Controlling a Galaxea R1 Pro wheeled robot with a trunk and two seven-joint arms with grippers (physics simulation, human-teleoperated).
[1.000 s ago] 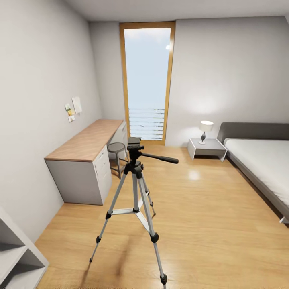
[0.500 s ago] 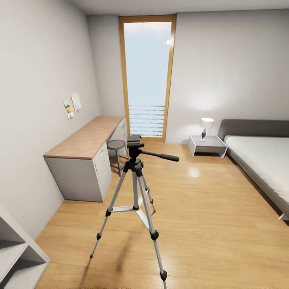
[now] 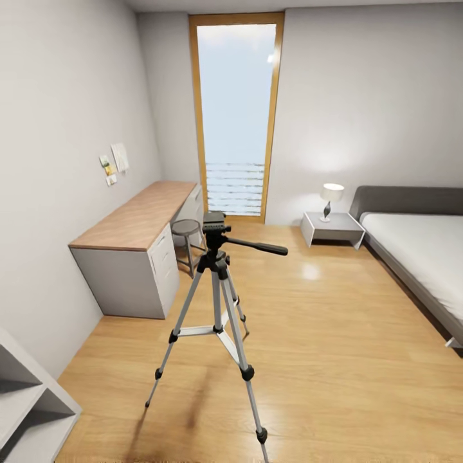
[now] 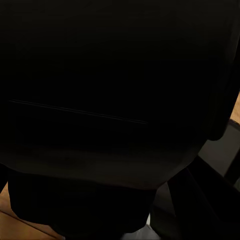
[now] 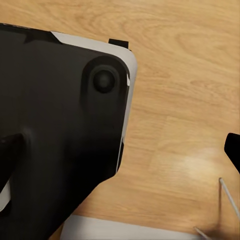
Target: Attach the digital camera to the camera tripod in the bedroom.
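the camera tripod (image 3: 217, 302) stands upright on the light wood floor (image 3: 334, 341) in the middle of the bedroom, directly ahead in the head view, its three silver legs spread wide so the stand carries itself without support. its black head (image 3: 214, 228) sits level at the top, bare, with the long pan handle (image 3: 257, 245) pointing out toward the bed (image 3: 418, 251); the mounting plate therefore appears free to accept a load from above. the desk (image 3: 138, 241) runs along the left wall with a stool (image 3: 186, 231) tucked at its edge just behind the tripod, and a nightstand (image 3: 331, 228) with a lamp (image 3: 331, 196) stands between the tall window (image 3: 236, 122) and the bed. a grey shelf unit (image 3: 29, 405) is near the lower left corner. the digital camera cannot be identified in any view. the left wrist view is almost wholly dark, a black mass close to the lens, with slivers of wood floor at its edges; what that mass is cannot be determined. the right wrist view shows a black and pale-edged part of the robot's own body over the floor. finger state cannot be told for either gripper. judgement: the robot is in the approach phase, and the attachment step is not yet done. the spread legs are the main hazard if the base drives in too close.
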